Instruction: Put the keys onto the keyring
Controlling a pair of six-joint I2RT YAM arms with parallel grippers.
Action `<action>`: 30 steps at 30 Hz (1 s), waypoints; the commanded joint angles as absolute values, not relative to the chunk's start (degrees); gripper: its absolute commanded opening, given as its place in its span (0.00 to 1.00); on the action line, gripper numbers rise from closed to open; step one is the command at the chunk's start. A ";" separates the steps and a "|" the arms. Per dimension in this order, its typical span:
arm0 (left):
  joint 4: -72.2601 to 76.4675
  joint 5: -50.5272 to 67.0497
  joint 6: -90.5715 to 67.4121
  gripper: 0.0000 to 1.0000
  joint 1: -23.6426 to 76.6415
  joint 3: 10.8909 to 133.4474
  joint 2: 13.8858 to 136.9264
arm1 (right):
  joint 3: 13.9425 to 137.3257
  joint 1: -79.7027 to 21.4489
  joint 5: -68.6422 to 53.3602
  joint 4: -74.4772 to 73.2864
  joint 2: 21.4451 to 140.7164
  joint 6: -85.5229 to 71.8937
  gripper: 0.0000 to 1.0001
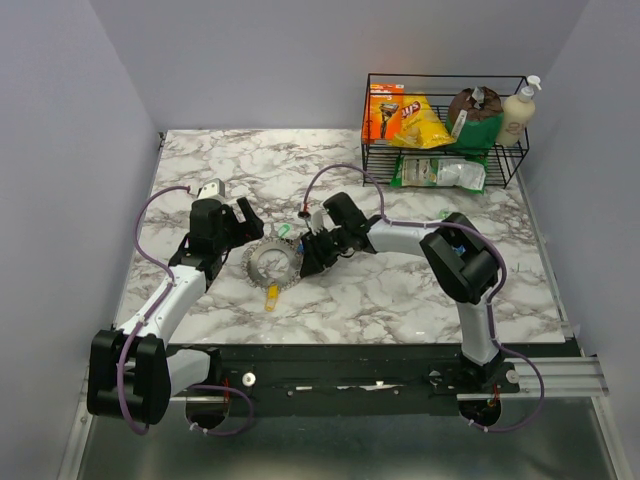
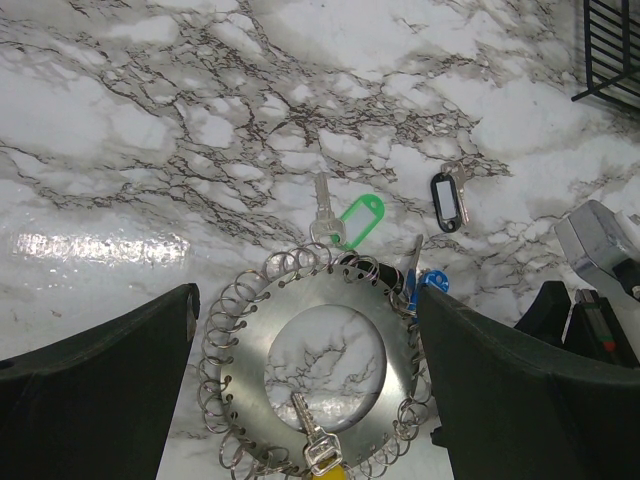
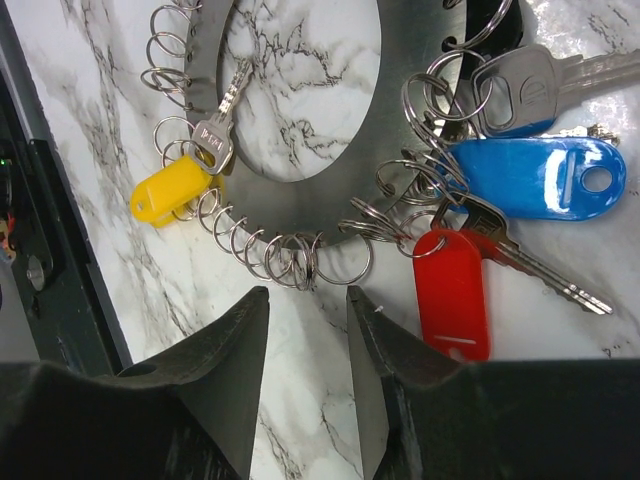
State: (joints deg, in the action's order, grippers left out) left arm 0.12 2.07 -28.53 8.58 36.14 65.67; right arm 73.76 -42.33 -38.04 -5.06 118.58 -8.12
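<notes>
On the marble surface (image 1: 400, 300) between the two arms lies the keyring (image 2: 320, 292), a flat metal disc rimmed with small wire loops, and we judge the job partly done. At its near edge the yellow-tagged key (image 3: 172, 190) hangs from a loop, its blade lying across the edge of the disc's hole. Further along, the green-tagged key (image 2: 358, 218) lies just beyond the far rim, close against the loops; we cannot tell whether it is threaded. On the right side, the blue-tagged key (image 3: 530, 175) and the red-tagged key (image 3: 452, 290) appear hooked into the loops. The black-tagged key sits apart, off the ring. What is left, in our view, is the black one, perhaps the green one, and a check of the others. The left end effector (image 2: 305, 330) is poised over the ring, fingers spread wide to either side of it and holding nothing. The right end effector (image 3: 305, 345) reaches in from the right, tilted down at the ring's edge, its fingers parted by a narrow gap with only bare marble between them.
</notes>
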 commanded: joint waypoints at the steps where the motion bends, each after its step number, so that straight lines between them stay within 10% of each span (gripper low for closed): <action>1: 0.79 2.81 -28.21 0.99 8.26 36.56 65.66 | 69.89 -42.71 -34.72 -3.35 116.19 -11.07 0.49; 30: 1.41 2.90 -28.74 0.99 8.26 36.12 65.74 | 65.65 -42.71 -41.31 13.80 119.88 -21.62 0.30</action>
State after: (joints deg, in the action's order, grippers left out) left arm 0.16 2.09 -28.58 8.58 36.14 65.67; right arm 65.98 -42.33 -39.57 11.79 118.54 -20.93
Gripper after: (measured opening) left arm 0.985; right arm 0.328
